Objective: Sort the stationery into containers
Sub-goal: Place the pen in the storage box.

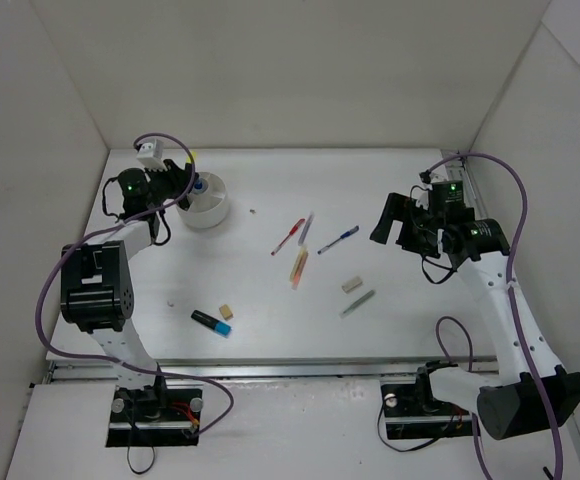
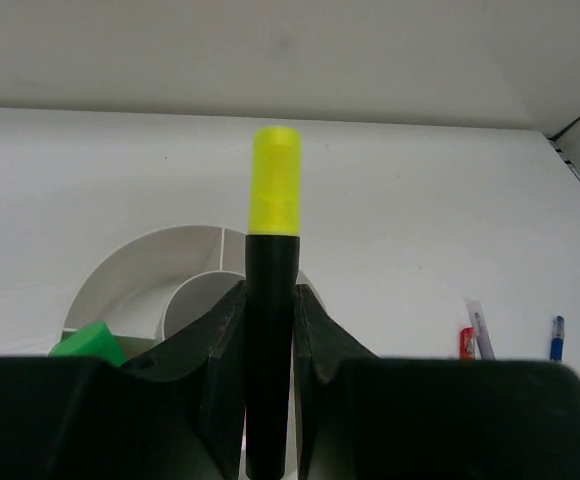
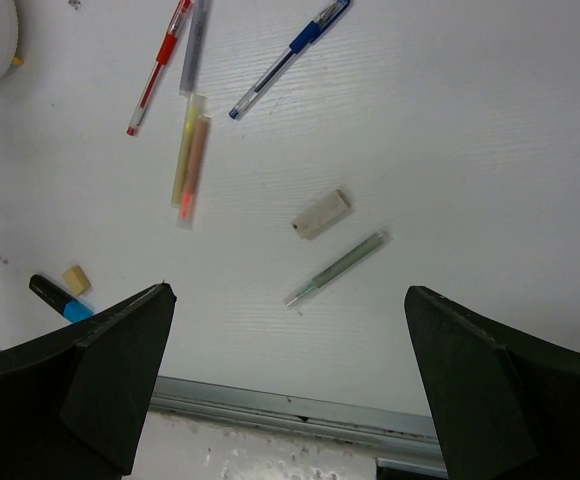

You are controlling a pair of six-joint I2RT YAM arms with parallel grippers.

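My left gripper (image 1: 183, 180) (image 2: 270, 305) is shut on a black highlighter with a yellow end (image 2: 275, 180), held over the back left rim of the round white divided bowl (image 1: 210, 210) (image 2: 135, 270). A green piece (image 2: 90, 342) lies in one compartment. On the table lie a red pen (image 1: 288, 236) (image 3: 158, 68), a grey pen (image 1: 307, 228), a blue pen (image 1: 338, 239) (image 3: 290, 55), a yellow stick (image 1: 299, 267), an orange stick, a beige eraser (image 1: 351, 284) (image 3: 321, 214) and a grey-green pen (image 1: 357, 303) (image 3: 336, 268). My right gripper (image 1: 395, 225) (image 3: 288, 292) hangs open above the table, holding nothing.
A black highlighter with a blue end (image 1: 211, 322) (image 3: 58, 298) and a small beige eraser (image 1: 226, 311) lie near the front left. A metal rail (image 3: 300, 415) runs along the table's near edge. White walls enclose the back and both sides.
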